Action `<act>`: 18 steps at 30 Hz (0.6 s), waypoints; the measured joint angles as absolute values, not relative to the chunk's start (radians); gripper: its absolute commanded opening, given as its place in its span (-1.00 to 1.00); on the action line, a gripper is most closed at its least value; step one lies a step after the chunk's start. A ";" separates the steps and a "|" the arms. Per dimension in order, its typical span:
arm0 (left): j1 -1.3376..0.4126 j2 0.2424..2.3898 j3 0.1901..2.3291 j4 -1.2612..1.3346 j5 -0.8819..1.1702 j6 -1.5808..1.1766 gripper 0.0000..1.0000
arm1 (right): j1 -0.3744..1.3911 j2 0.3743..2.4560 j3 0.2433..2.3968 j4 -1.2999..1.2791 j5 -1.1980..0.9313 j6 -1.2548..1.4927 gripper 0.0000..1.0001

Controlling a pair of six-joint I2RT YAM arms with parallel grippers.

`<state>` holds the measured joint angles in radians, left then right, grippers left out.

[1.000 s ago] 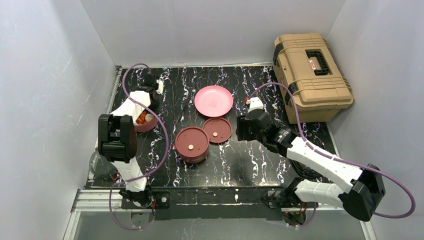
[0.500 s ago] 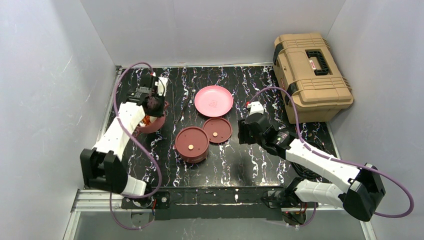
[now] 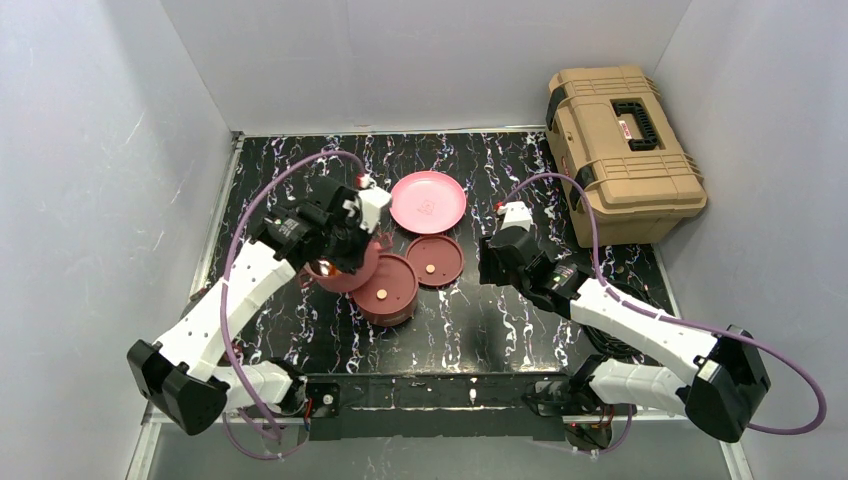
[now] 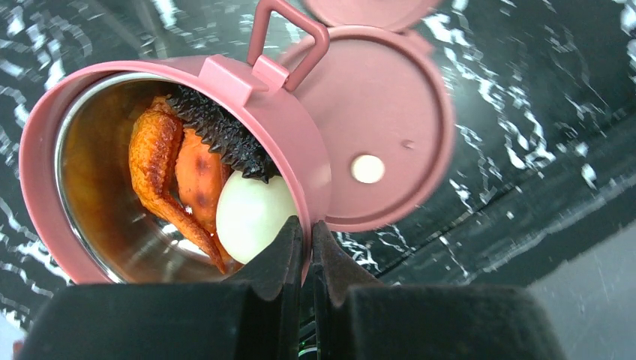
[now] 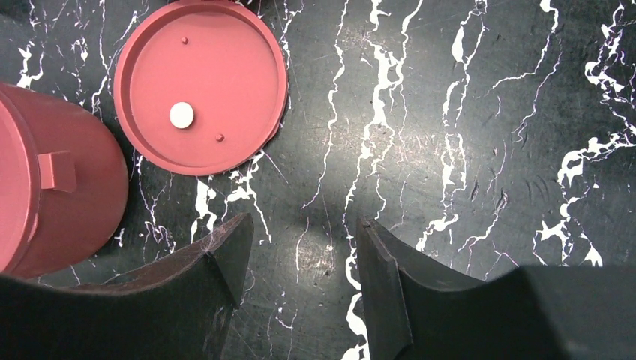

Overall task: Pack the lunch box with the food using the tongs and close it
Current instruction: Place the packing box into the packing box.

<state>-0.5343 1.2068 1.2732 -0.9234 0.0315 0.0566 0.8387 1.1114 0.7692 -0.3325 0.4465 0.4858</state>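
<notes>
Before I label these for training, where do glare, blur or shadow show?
Left wrist: reflections on the steel inside of the filled bowl, food sharp. Right wrist: bright sheen on the table, near fingers soft-edged. Top external: even light, faint shadows, no blur.

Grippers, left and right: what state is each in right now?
Left gripper: shut, pinching the rim of the filled bowl.
Right gripper: open, holding nothing, near the loose lid.
</notes>
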 measured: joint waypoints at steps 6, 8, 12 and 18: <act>-0.706 1.215 1.301 -0.952 0.070 0.065 -1.00 | 0.839 1.097 0.769 -0.333 0.463 0.495 0.24; -0.733 1.229 1.312 -0.957 0.065 0.064 -1.00 | 0.839 1.095 0.769 -0.334 0.467 0.499 0.23; -0.778 1.276 1.325 -0.957 0.046 0.070 -1.00 | 0.839 1.095 0.769 -0.334 0.470 0.507 0.23; -0.834 1.314 1.325 -0.954 0.038 0.079 -1.00 | 0.839 1.091 0.769 -0.334 0.477 0.521 0.23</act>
